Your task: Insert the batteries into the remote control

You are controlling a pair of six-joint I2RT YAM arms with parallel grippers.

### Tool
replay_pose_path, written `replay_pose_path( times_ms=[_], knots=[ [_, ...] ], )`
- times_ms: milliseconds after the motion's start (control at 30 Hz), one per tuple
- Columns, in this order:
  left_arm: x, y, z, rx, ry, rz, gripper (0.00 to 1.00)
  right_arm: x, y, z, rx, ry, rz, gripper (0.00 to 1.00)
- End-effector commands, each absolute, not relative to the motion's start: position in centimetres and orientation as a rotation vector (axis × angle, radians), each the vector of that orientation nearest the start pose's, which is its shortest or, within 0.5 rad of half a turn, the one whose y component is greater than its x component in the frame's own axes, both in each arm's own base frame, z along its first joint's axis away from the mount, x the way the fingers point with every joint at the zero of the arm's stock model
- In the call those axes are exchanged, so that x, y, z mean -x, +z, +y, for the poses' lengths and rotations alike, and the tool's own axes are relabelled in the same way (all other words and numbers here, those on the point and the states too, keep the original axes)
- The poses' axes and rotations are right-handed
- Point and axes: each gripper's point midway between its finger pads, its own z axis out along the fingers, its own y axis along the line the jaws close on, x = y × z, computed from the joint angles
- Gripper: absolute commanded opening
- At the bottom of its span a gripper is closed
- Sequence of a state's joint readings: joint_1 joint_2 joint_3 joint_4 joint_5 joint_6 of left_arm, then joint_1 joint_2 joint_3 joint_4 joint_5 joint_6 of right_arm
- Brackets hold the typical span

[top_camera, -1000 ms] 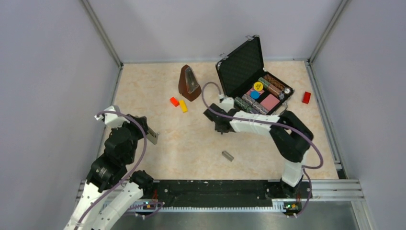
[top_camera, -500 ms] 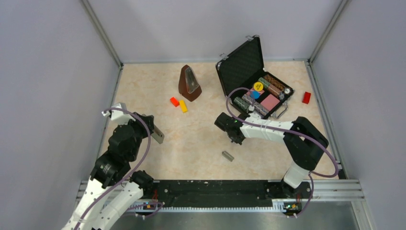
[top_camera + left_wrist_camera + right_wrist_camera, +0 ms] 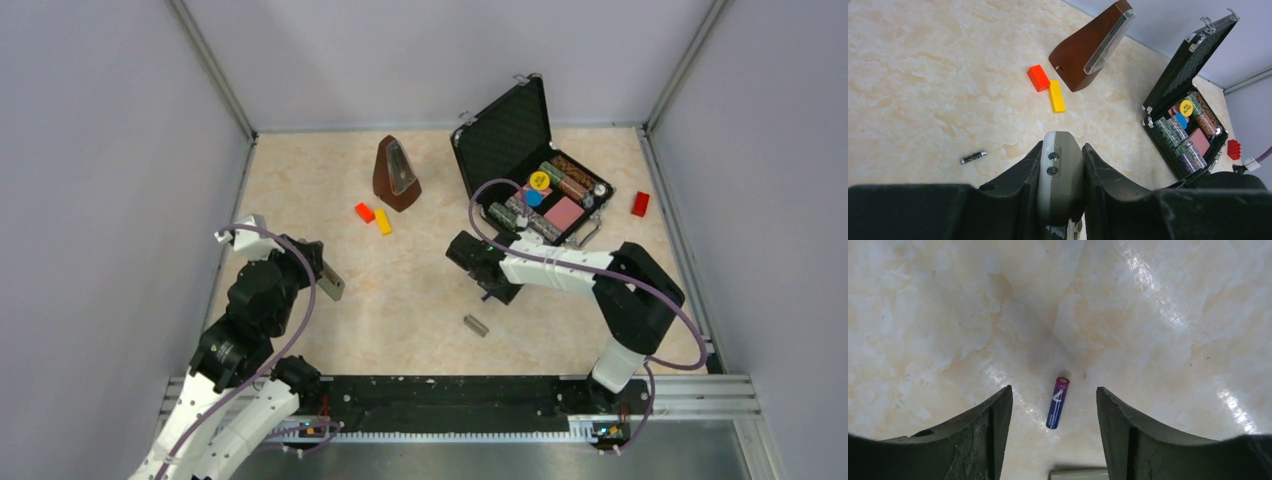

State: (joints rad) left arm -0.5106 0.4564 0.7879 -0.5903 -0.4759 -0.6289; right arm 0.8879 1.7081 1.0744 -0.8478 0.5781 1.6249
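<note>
the right gripper (image 3: pixel 1053 392), spread, hung seemingly above the battery (image 3: pixel 1057 403), lying between its fingers (image 3: pixel 993 435) with long axis across their closing line; the left gripper (image 3: pixel 1062 149) pinched the remote (image 3: pixel 1060 182).

the remote control (image 3: pixel 1060 180), grey side with two screws showing, sits clamped in the left gripper (image 3: pixel 1062 148). the bluish-purple battery (image 3: pixel 1058 402) and the dark grey battery (image 3: pixel 973 157) lie flat on the tabletop (image 3: pixel 923 75).
</note>
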Motion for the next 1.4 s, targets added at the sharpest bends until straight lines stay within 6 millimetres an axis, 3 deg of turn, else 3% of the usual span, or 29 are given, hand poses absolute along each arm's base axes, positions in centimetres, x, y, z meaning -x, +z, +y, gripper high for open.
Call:
replay_pose_path(
  times_ms=[0, 233, 300, 367, 433, 633, 833, 1067, 1367],
  knots=[
    [-22.7, 28.4, -6.3, 0.428, -0.419, 1.724, 0.0, -26.4, 8.9, 20.8, -0.587, -0.022, 2.374, 0.63],
    [-23.4, 29.0, -7.0, 0.433, -0.449, 1.704, 0.0, -28.7, 11.9, 22.4, 0.424, 0.194, 2.357, 0.62],
    [-23.6, 29.5, -7.7, 0.402, -0.474, 1.707, 0.0, -28.1, 11.9, 22.9, 0.709, 0.201, 2.342, 0.6],
    [-23.7, 29.7, -8.8, 0.329, -0.512, 1.704, 0.0, -26.3, 10.6, 23.1, 1.026, 0.237, 2.309, 0.59],
    [-23.7, 30.1, -10.2, 0.231, -0.561, 1.691, 0.0, -25.3, 9.6, 22.6, 1.2, 0.231, 2.279, 0.59],
    [-22.8, 30.5, -12.7, 0.01, -0.636, 1.68, 0.0, -24.9, 8.3, 22.0, 1.393, 0.196, 2.166, 0.59],
    [-22.7, 30.9, -11.1, 0.044, -0.565, 1.639, 0.0, -23.9, 7.0, 22.0, 1.583, 0.231, 2.092, 0.59],
    [-22.8, 32.0, -10.3, 0.073, -0.54, 1.596, 0.0, -24.8, 4.8, 21.3, 1.688, 0.135, 2.11, 0.58],
    [-23.0, 32.5, -10.3, 0.065, -0.53, 1.582, 0.0, -26.0, 3.5, 22.9, 1.734, 0.121, 1.997, 0.55]
  ],
)
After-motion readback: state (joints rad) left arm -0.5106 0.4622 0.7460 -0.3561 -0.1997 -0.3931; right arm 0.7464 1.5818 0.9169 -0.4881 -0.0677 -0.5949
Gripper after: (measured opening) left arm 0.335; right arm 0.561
